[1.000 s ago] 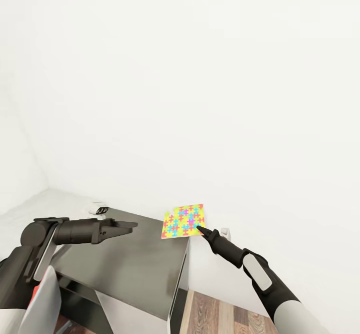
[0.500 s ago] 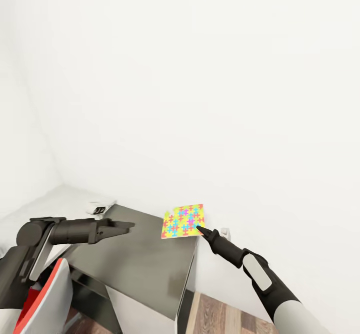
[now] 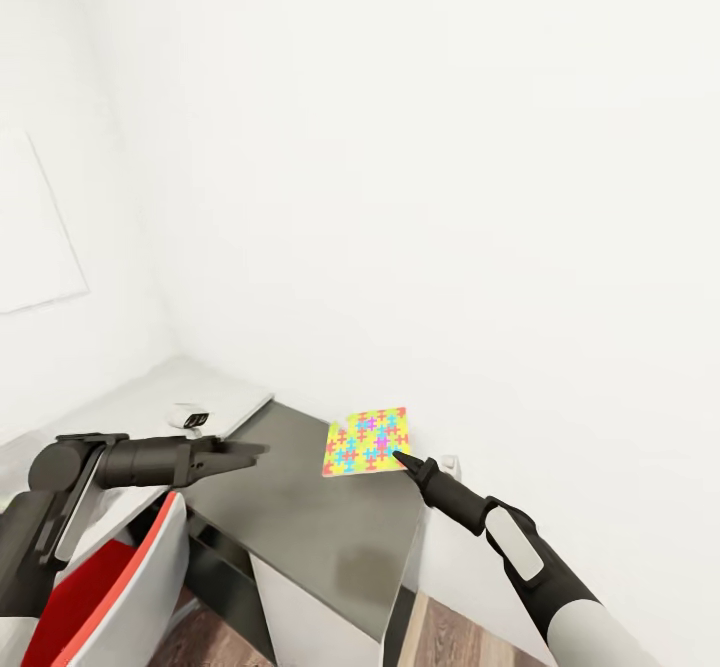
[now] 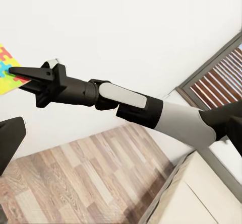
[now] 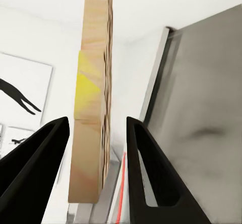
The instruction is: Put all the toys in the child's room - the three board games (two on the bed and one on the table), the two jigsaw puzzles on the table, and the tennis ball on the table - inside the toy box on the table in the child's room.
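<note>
— Where was the puzzle (image 3: 367,441)?
— In the air over the desk (image 3: 300,507) corner, its edge pinched in the right claw (image 3: 397,458).
— And the left claw (image 3: 250,450)?
— Empty, fingers slightly open, hanging over the desk.
— How far along?
— One puzzle lifted but not yet binned; I judged it midway to the box.

L-shaped desk (image 3: 300,507) in room corner — dark grey corner section, light grey top running off along left wall, white front below. Small white object (image 3: 190,415) lies on light section near join.
</note>
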You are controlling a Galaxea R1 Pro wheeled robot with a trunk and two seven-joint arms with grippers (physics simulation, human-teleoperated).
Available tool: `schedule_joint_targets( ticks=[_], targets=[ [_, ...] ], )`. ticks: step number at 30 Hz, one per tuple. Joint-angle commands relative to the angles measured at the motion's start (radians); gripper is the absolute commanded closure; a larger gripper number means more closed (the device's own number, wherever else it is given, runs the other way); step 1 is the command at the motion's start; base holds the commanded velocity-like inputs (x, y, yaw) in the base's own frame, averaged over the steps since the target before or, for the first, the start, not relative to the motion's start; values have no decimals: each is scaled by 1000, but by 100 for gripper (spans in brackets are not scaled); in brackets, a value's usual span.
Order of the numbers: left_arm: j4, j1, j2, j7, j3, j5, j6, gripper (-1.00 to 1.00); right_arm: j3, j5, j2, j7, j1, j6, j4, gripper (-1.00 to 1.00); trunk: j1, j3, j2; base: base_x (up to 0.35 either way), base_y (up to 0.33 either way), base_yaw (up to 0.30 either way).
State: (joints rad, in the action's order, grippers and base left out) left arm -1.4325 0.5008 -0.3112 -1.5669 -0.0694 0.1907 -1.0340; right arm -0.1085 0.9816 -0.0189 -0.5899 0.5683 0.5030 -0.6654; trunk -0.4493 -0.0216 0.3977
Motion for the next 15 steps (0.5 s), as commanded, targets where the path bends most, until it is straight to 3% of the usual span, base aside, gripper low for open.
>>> schedule_joint_targets(
  ticks=[1,15],
  targets=[
    [0,1,0,-4,0,-1,-11,-100,-3,9,-1,1,1,5,0,100,-1,-2,2,0,0,275],
    [0,1,-1,-4,-14,-1,-11,-100,-3,9,-1,1,1,5,0,100,-1,5,2,0,0,275]
  ],
)
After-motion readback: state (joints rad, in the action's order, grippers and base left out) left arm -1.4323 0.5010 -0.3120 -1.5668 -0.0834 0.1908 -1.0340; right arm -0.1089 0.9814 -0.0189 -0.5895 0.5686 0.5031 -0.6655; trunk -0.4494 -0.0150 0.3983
